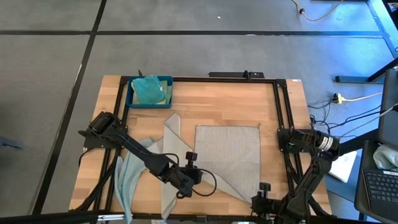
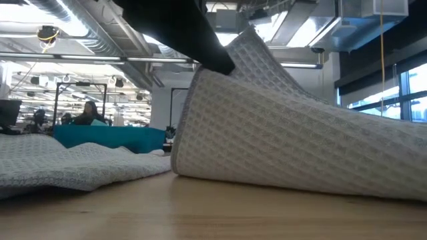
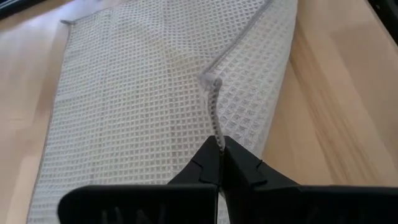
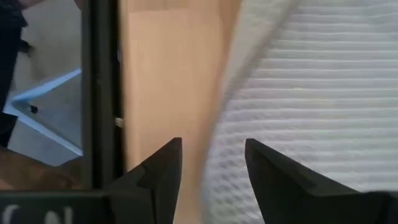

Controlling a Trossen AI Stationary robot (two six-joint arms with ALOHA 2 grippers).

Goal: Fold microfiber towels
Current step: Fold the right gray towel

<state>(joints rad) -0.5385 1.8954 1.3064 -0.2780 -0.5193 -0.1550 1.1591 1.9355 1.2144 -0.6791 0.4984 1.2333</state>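
Note:
A light grey waffle-weave microfiber towel (image 1: 230, 155) lies spread on the table's middle, with its near left part raised. My left gripper (image 1: 186, 182) is shut on its hem. In the low view the towel (image 2: 287, 133) slopes from the dark fingers (image 2: 217, 59) down to the table. My right gripper (image 4: 212, 163) stands open at the towel's near right corner (image 1: 258, 194), and the towel's blurred edge (image 4: 224, 124) runs below the gap between its fingers. A second grey towel (image 1: 172, 140) and a pale blue one (image 1: 129, 177) lie crumpled at the left. My left gripper pinches the grey towel's hemmed edge (image 3: 216, 121) between its two shut fingers. The fingers slant down from the table's left side. The held part is lifted off the table, and the hem rises from the fingers to a peak (image 3: 210, 81). The rest of the towel lies on the wood.
A dark blue tray (image 1: 132, 99) at the far left holds a teal towel (image 1: 148, 89). A black frame (image 1: 280, 112) runs around the table. Bare wood (image 1: 211, 106) lies between the tray and the spread towel. People sit in the room behind (image 2: 90, 113).

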